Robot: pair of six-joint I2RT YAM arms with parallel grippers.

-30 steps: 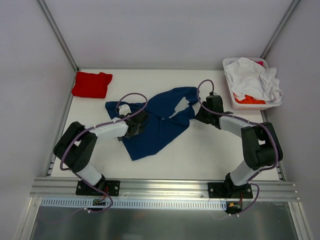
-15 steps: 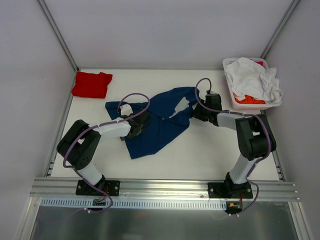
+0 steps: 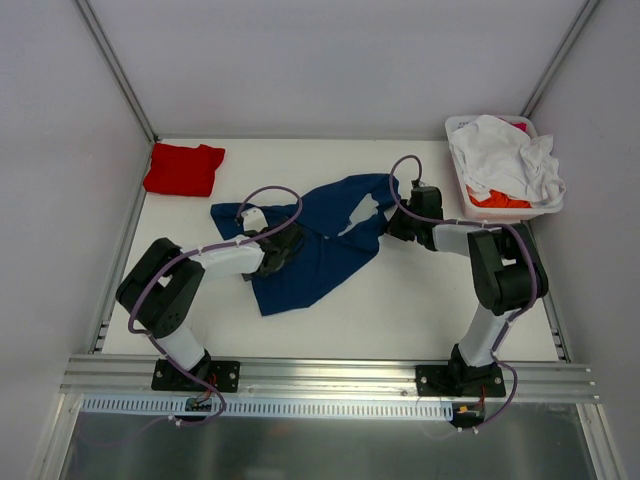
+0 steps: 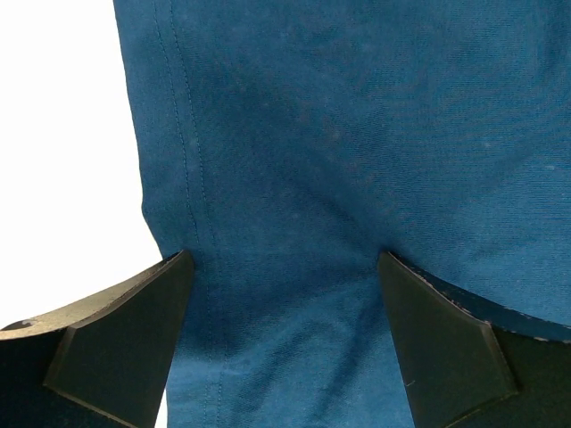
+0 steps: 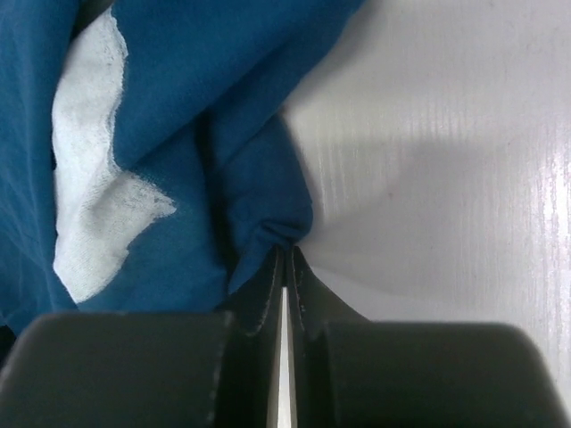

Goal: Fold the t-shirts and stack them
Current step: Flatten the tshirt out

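A navy blue t-shirt (image 3: 325,250) lies crumpled across the middle of the table, a patch of its pale print (image 3: 357,212) showing. My left gripper (image 3: 285,246) rests low on its left part. In the left wrist view this gripper (image 4: 285,267) is open, its fingers (image 4: 125,343) straddling flat navy cloth (image 4: 339,134) near a stitched hem. My right gripper (image 3: 392,228) is at the shirt's right edge. In the right wrist view it (image 5: 285,251) is shut, pinching a bunched fold of the navy t-shirt (image 5: 205,107) beside the white print (image 5: 89,178). A folded red t-shirt (image 3: 183,168) lies at the far left.
A white basket (image 3: 510,211) at the far right holds rumpled white t-shirts (image 3: 505,158) and an orange one (image 3: 497,200). Grey walls close off the table's far and side edges. Bare tabletop (image 3: 430,300) shows in front of the navy shirt.
My right gripper has closed on the navy shirt's right edge after reaching in a little. The left gripper has crept slightly rightward over the cloth and stays open.
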